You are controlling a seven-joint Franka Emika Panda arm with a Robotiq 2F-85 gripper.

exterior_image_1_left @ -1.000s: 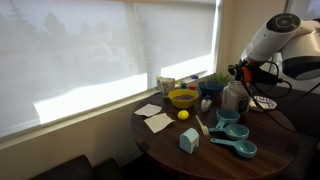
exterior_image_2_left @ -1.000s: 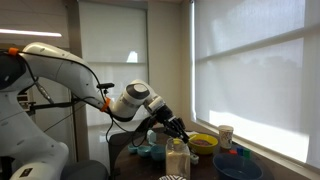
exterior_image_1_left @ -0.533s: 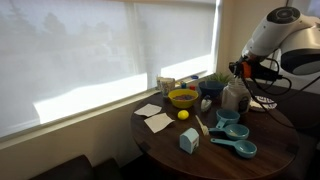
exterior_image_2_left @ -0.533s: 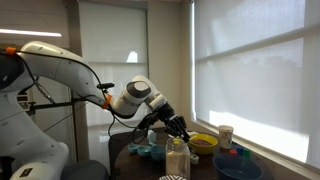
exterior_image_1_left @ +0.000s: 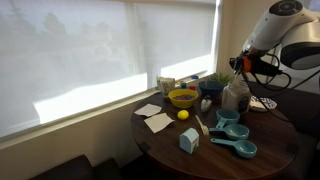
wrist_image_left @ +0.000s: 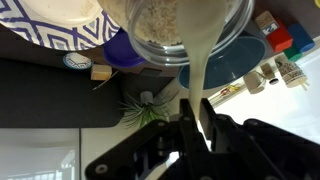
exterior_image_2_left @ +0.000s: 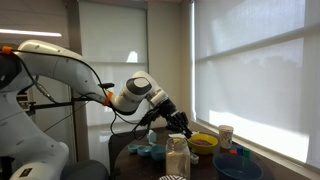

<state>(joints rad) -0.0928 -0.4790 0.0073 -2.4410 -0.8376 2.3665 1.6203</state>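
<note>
My gripper (exterior_image_1_left: 243, 68) hangs just above a clear glass jar (exterior_image_1_left: 236, 97) of pale oat-like grains on the round dark table (exterior_image_1_left: 180, 157). In the wrist view the jaws (wrist_image_left: 195, 112) are shut on the cream-white handle of a spoon (wrist_image_left: 201, 66), which reaches down into the jar's open mouth (wrist_image_left: 190, 30). The spoon's bowl is in view above the grains. In an exterior view the gripper (exterior_image_2_left: 183, 124) is right over the same jar (exterior_image_2_left: 177, 158).
Around the jar are a yellow bowl (exterior_image_1_left: 183, 98), a yellow ball (exterior_image_1_left: 183, 115), teal measuring cups (exterior_image_1_left: 238, 148), white napkins (exterior_image_1_left: 155, 121), a pale blue carton (exterior_image_1_left: 189, 141), a paper cup (exterior_image_1_left: 166, 86), a blue bowl (wrist_image_left: 238, 62) and a patterned plate (wrist_image_left: 55, 25). The window blind is close behind.
The gripper has risen slightly above the jar while keeping hold of the spoon. Nothing else on the table has moved.
</note>
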